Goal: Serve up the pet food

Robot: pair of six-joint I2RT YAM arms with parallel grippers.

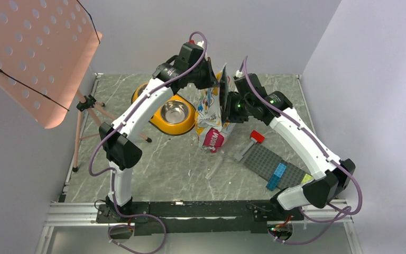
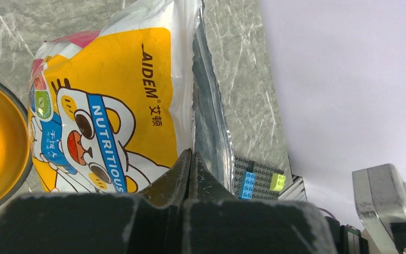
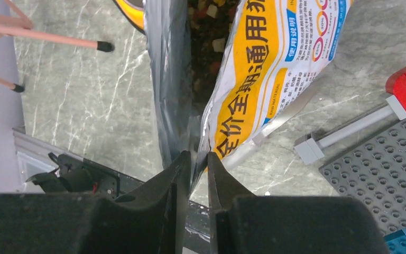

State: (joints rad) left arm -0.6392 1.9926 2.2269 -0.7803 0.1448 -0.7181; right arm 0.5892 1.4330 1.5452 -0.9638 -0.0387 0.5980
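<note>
Two arms hold one bag upright between them above the marble table.

**Count:** one bag; one yellow double bowl just left of it, with one steel cup plainly seen and the second mostly hidden behind the left arm; one grey studded baseplate carrying two blue bricks and one yellow-green brick; one red-headed tool with a grey handle beside the plate; one pink perforated panel on a tripod at far left.

**Claws:** the left gripper has its fingers pressed together, pinching the bag's printed front wall at its top edge. The right gripper shows only a narrow slit between its fingers, with the opposite, silvery lip of the bag caught in that slit.

**Contents:** the bag mouth is parted between the two grips. The pet food lies inside it, as brown kibble with a few yellow and red pieces; none is seen in the visible cup.

**Writing:** the front face reads "AIDEM" with two Chinese characters alongside, and "NUTRITIOUS" on a blue sash across a cartoon cat. The back face carries large Chinese characters on a yellow band, and smaller print including "MATERIAL"
</note>
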